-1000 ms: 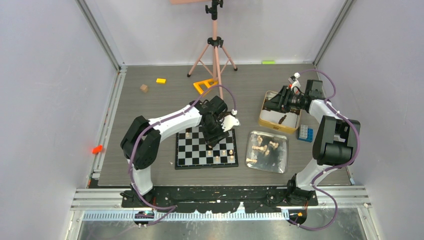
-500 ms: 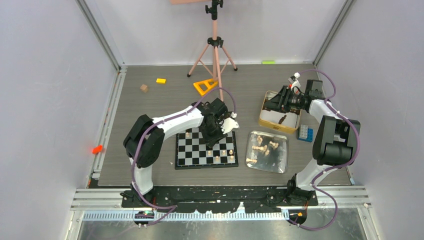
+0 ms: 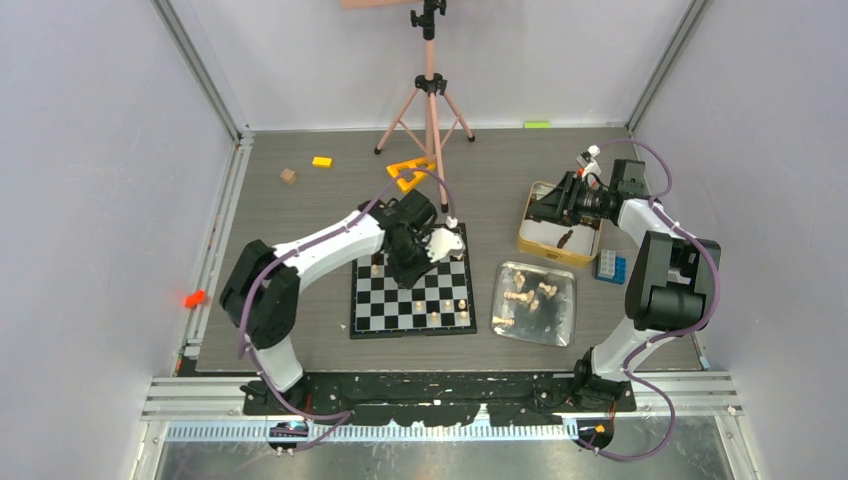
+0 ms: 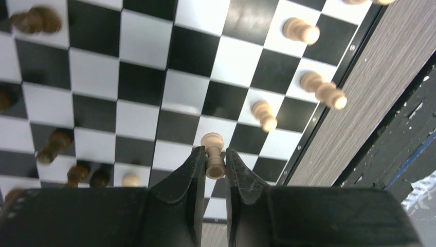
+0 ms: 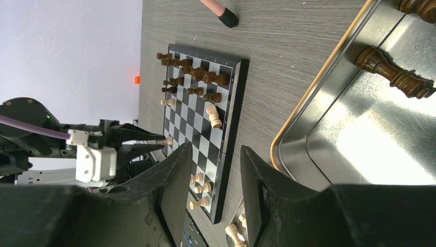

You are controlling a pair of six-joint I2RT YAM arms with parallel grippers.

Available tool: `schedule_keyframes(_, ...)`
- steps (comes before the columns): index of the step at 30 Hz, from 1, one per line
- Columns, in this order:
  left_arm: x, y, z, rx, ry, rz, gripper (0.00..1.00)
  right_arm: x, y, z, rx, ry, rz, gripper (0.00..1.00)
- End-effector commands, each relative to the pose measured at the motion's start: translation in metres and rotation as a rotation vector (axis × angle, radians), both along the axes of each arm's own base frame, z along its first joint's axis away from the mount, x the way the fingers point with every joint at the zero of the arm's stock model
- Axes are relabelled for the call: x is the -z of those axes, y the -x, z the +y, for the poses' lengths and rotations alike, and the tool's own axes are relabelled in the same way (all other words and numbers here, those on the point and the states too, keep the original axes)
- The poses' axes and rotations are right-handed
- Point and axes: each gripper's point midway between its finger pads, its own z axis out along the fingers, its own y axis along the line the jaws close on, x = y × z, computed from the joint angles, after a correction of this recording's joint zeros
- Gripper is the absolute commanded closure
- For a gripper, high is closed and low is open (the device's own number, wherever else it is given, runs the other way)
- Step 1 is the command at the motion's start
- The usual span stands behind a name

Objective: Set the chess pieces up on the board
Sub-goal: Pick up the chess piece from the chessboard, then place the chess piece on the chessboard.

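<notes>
- Left gripper (image 4: 215,160): shut tight on a light pawn (image 4: 212,140), round head showing just past the fingertips. No telling from the wrist view whether the pawn touches the board (image 4: 139,110) beneath or hangs just clear of it.
- Straight below the jaws: risk of a topple or a roll off the square on release, given any height left under the pawn or any tilt in the grip.
- Just beside the fingers, toward the board's near border: a second light piece (image 4: 264,116), open to a knock from a wide opening or a sideways drift of the fingers.
- A little farther the same way: an edge piece (image 4: 322,90) right at the border, one nudge from ending up on the table (image 4: 370,87).
- On the opposite side of the fingers: dark pieces (image 4: 56,145) standing near; same hazard there from a swing across the board rather than a straight lift.
- Far off: right gripper (image 5: 216,152), jaws apart and holding nothing, beside the gold-rimmed tin (image 5: 303,128) with a dark piece (image 5: 393,72) lying in it. Well apart from the board, so no clash at present; possible crossing of arms only with a reach toward the board during the left arm's placement.
</notes>
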Motion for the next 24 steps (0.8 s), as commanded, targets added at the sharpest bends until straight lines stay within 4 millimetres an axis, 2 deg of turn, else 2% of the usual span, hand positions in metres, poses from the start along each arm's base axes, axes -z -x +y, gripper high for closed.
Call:
schedule_keyframes(1,-0.022,0.008,0.027,-0.004,0.016,-0.006,1.0,-0.021,-0.01,-0.004,0.0,0.026,-0.085,0.54)
schedule_keyframes(4,-0.022,0.025,0.044,0.017,0.015,-0.002,1.0,-0.021,-0.009,-0.004,-0.001,0.025,-0.085,0.54)
schedule_keyframes(7,-0.013,0.047,0.06,0.04,0.013,0.023,1.0,-0.021,-0.009,-0.004,-0.002,0.024,-0.085,0.55)
schedule_keyframes(11,-0.006,0.063,0.077,0.06,0.009,0.014,1.0,-0.02,-0.009,-0.004,-0.003,0.022,-0.085,0.55)
schedule_keyframes(17,0.003,0.072,0.095,0.069,-0.008,0.003,1.0,-0.02,-0.009,-0.004,-0.003,0.024,-0.084,0.55)
schedule_keyframes(24,0.019,0.071,0.103,0.06,-0.03,0.034,1.0,-0.018,-0.01,-0.005,-0.002,0.026,-0.081,0.55)
